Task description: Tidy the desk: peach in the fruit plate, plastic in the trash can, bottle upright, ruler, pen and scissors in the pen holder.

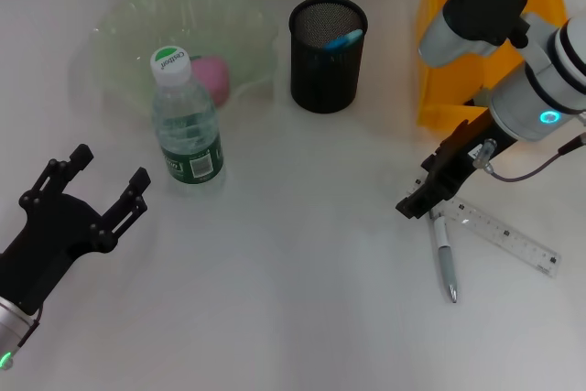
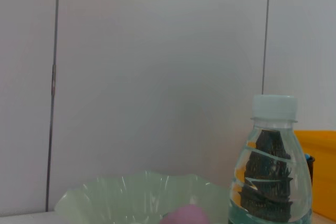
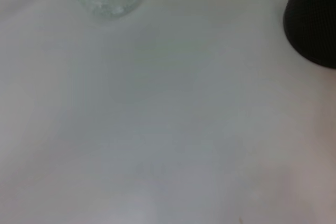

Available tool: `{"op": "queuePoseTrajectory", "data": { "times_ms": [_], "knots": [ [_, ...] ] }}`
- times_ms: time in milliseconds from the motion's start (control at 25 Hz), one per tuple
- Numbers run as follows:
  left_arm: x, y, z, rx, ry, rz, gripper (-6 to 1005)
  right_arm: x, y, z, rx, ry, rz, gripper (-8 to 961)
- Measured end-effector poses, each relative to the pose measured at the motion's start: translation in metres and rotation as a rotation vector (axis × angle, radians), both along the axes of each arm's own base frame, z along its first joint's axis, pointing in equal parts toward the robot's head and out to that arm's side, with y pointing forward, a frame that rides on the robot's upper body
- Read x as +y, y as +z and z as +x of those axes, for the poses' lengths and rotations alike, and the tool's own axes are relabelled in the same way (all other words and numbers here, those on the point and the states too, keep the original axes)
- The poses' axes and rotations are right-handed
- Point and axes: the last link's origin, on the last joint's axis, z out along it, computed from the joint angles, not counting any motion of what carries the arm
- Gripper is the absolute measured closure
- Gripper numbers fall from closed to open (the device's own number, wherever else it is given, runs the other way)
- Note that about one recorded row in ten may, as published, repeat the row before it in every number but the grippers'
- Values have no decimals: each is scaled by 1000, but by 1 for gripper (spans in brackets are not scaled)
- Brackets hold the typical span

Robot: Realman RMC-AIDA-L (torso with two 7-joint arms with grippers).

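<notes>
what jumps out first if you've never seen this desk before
Probably the upright water bottle with its green label, standing just in front of the pale green fruit plate that holds a pink peach. Next, the right pincer low over the table at the upper end of a pen lying beside a clear ruler, and the left pincer open, short of the bottle.

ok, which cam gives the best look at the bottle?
Head view: the whole bottle shows, standing upright on the table beside the fruit plate, cap and green label clear. The left wrist view catches only its cap and upper body from the side. The right wrist view shows just its base and label edge.
</notes>
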Motion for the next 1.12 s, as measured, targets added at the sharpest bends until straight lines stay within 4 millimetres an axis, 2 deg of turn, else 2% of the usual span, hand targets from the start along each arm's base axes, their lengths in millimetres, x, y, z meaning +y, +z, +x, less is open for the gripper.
{"op": "queuePoseTrajectory", "data": {
  "times_ms": [520,880,960,1120],
  "knots": [
    [-2,0,0,-1,-2,-3,184,0,-2,-5,-13,7,17,143],
    [-2,0,0,-1,-3,-3,188,-16,23,-12,-5,2,-2,144],
    [-2,0,0,-1,-3,-3,188,-27,37,-8,-17,9,13,144],
    [-1,0,0,-1,-5,-3,188,-37,46,-1,-33,3,23,145]
  ]
}}
